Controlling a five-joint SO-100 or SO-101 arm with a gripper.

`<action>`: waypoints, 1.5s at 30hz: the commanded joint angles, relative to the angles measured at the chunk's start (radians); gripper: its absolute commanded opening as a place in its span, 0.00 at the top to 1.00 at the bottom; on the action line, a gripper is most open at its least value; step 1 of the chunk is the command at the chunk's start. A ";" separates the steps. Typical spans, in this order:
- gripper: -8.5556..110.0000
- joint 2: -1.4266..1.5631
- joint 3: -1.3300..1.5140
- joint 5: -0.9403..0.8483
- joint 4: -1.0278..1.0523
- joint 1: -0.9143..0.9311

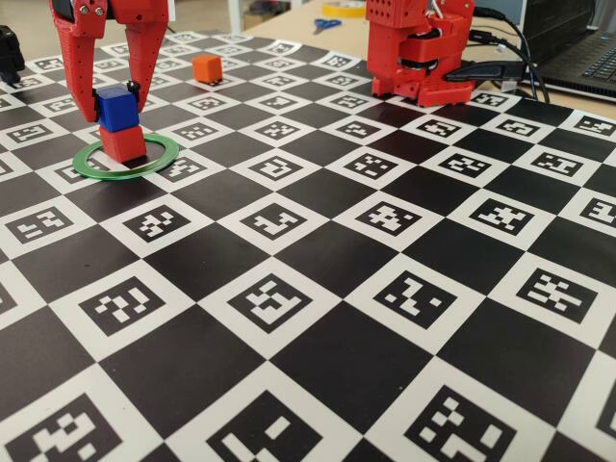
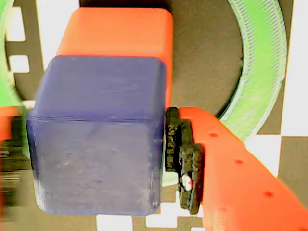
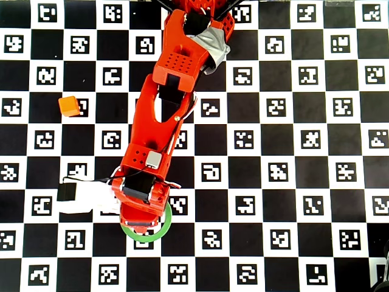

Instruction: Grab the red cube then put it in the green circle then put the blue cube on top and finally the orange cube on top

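Bright, even light with soft shadows. The wrist view is overexposed and blurred close up, especially at its left edge.

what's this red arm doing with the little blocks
The arm is stacking cubes inside the green circle. The red cube sits inside the ring, and the blue cube is on top of it, a little off-centre. The gripper is around the blue cube, with one finger beside it in the wrist view; whether it is clamped or letting go is hard to tell. The orange cube waits apart on the checkered board.
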 commanded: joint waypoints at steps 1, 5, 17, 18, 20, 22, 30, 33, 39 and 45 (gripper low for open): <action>0.65 0.057 -0.052 0.011 0.002 0.008; 0.63 0.074 -0.064 0.028 0.005 0.011; 0.59 0.207 -0.074 0.038 0.101 0.011; 0.59 0.221 -0.074 0.041 0.109 0.009; 0.59 0.252 -0.069 0.043 0.120 0.006; 0.59 0.287 -0.060 0.044 0.129 0.005; 0.59 0.465 0.087 0.054 0.150 0.005; 0.59 0.555 0.199 0.018 0.132 0.014; 0.59 0.764 0.453 -0.071 0.066 0.066; 0.59 0.853 0.526 -0.175 0.092 0.183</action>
